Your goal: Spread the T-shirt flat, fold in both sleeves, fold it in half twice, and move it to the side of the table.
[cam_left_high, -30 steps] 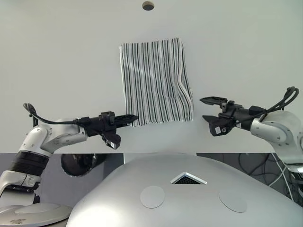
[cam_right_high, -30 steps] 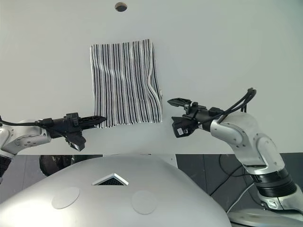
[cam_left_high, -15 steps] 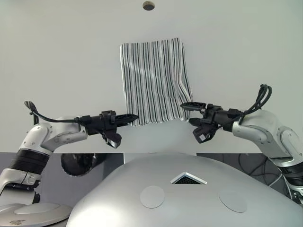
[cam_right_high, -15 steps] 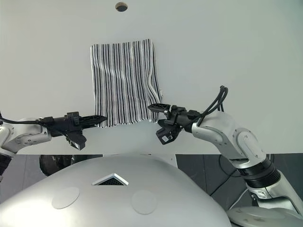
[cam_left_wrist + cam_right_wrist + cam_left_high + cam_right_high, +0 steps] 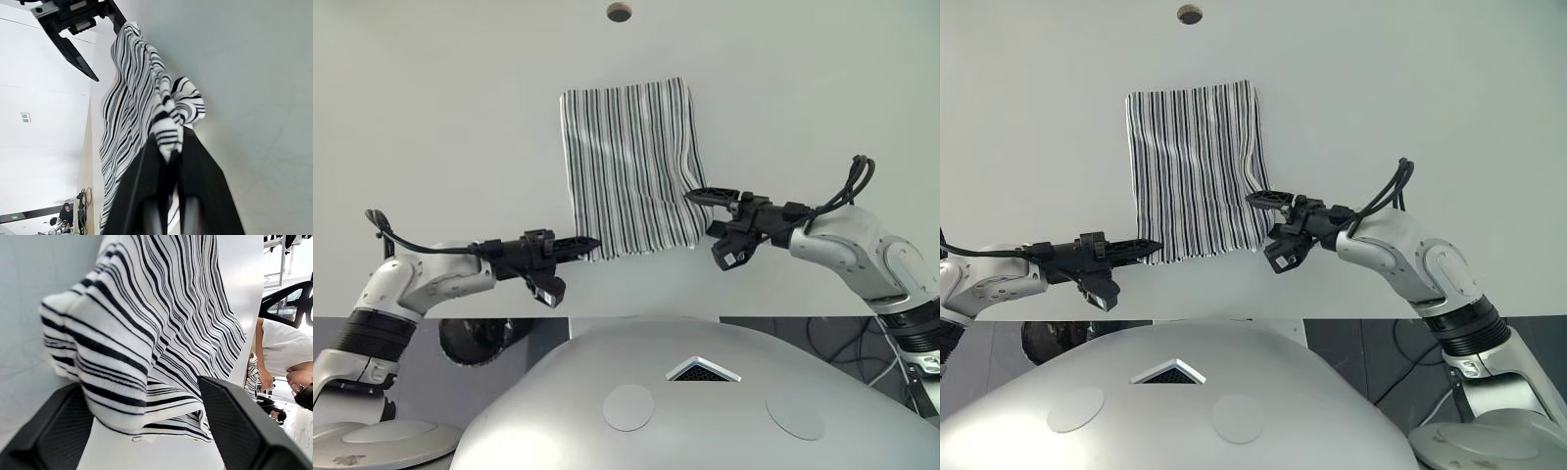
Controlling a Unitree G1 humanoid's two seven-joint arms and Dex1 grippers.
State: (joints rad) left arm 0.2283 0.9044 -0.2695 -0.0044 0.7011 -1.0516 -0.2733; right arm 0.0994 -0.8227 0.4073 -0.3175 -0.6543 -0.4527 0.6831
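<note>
The striped T-shirt (image 5: 631,166) lies folded into a tall rectangle on the white table (image 5: 822,108). My left gripper (image 5: 587,243) is at its near left corner, shut on the cloth. In the left wrist view the fingers (image 5: 195,196) pinch a bunched bit of the T-shirt (image 5: 137,98). My right gripper (image 5: 703,211) is at the near right corner, open. One finger sits above the rumpled corner and one below it. In the right wrist view the cloth corner (image 5: 112,342) hangs between the two wide-apart fingers (image 5: 244,431).
A small dark round hole (image 5: 620,12) sits in the table beyond the shirt. Bare table surface stretches to the left (image 5: 440,127) and right of the shirt. The table's near edge (image 5: 636,315) runs just below both arms.
My right gripper has moved left across the table to the shirt's near right corner, and its fingers now straddle the cloth. The left arm and its grip have not moved.
</note>
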